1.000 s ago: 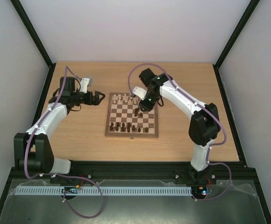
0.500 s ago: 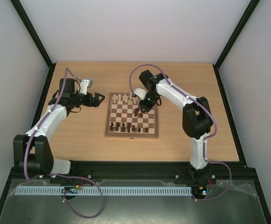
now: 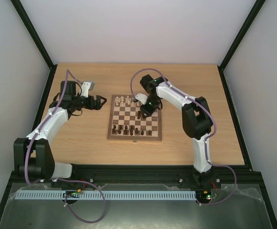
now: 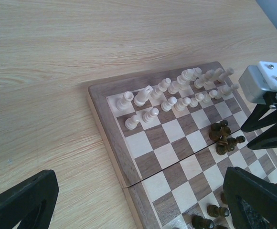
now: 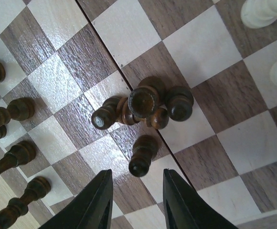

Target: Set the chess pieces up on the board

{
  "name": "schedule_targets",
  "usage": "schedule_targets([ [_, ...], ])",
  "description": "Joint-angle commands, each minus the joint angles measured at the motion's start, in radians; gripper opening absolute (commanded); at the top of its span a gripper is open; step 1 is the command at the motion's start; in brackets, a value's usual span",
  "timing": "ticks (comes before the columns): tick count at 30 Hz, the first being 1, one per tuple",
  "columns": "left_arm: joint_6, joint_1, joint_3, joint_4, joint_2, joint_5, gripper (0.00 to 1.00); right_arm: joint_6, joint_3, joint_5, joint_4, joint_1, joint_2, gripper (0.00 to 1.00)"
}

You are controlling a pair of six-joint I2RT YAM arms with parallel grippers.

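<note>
The left fingers (image 4: 26, 198) are spread wide and hold nothing. They hang low over the desk (image 3: 81, 138), seemingly waiting while the other arm works. Just ahead of them lies the board (image 4: 104, 125), flat, its brown border facing them.

Beyond these fingers, along the board's far edge, the pale pieces (image 4: 176, 90) stand upright in two tidy rows, so that side looks set up. To the right of these fingers, along the near edge, other dark pieces (image 3: 131, 130) form a looser, unfinished line.

Further right, a cluster of dark pieces (image 5: 143, 102) is crowded on mid-board squares, touching one another and well off their home rows. These probably need sorting next. A lone dark pawn (image 5: 143, 160) stands just in front of the right fingers (image 5: 98, 205). Those fingers are part-way apart with nothing between them, poised above the board and pointing at the pawn, apparently lining up a pick.

The desk is pale wood-grain laminate. Plain pale walls and black frame posts enclose it.
</note>
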Motion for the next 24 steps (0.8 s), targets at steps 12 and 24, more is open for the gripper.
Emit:
schedule_targets([
  [12,-0.017,0.015,-0.022,0.020,-0.027,0.011,0.97,0.009,0.017,-0.028,-0.014,0.036,0.044,0.08],
  [24,-0.031,0.022,-0.036,0.038,-0.031,0.014,0.97,-0.054,-0.058,0.015,-0.013,0.146,-0.031,0.02],
])
